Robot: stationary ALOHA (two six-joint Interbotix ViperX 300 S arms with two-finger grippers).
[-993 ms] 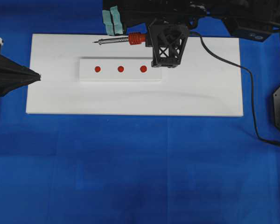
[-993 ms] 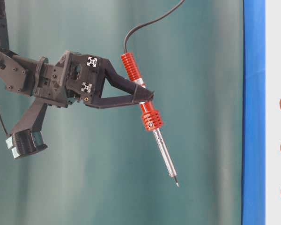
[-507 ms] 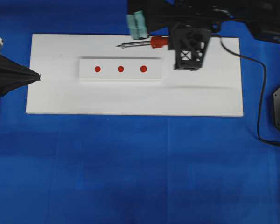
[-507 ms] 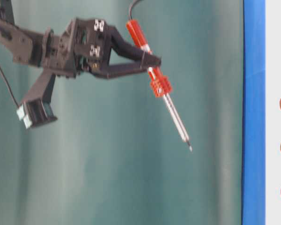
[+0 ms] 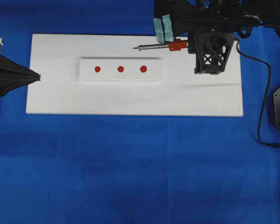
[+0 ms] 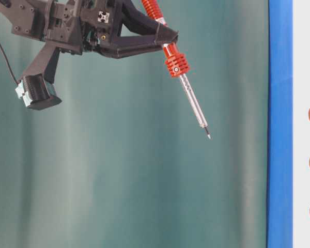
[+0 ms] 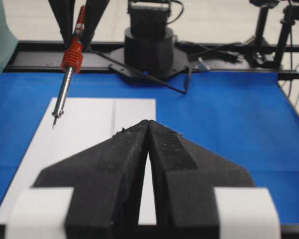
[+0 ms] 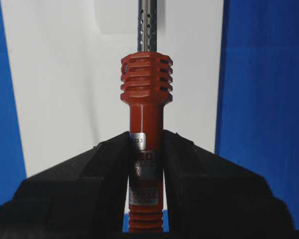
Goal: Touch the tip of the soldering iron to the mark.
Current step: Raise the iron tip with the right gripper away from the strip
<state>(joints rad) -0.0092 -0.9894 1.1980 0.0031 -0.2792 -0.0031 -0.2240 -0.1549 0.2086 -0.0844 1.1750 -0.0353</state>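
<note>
Three red marks (image 5: 120, 69) sat in a row on a small white block (image 5: 120, 70), and the block lay on a big white board (image 5: 130, 100) on the blue desk (image 5: 130, 177). We saw that our right end effector (image 8: 146, 149) was shut tight on the red handle of the soldering iron (image 5: 161, 46), with a black finger on each side of it.

A moment before, the iron hung over the board at about 12 o'clock from the marks. Then we swung it toward 3 o'clock. Now the tip (image 5: 135, 48) sat just past the block's far edge, near the mark at the 3 o'clock end, and it was well up in the air. In the side view the tip (image 6: 208, 136) pointed down at a slant and touched nothing. We think this brought us slightly nearer to the marks, but the touch was not done yet. We would have to bring the tip back and down.

Our left end effector (image 7: 148, 130) hung above the 9 o'clock edge of the board with its fingers pressed together, and it held nothing. The black cord (image 5: 263, 93) hung down at 3 o'clock, off the board. Nothing lay between the tip and the marks.
</note>
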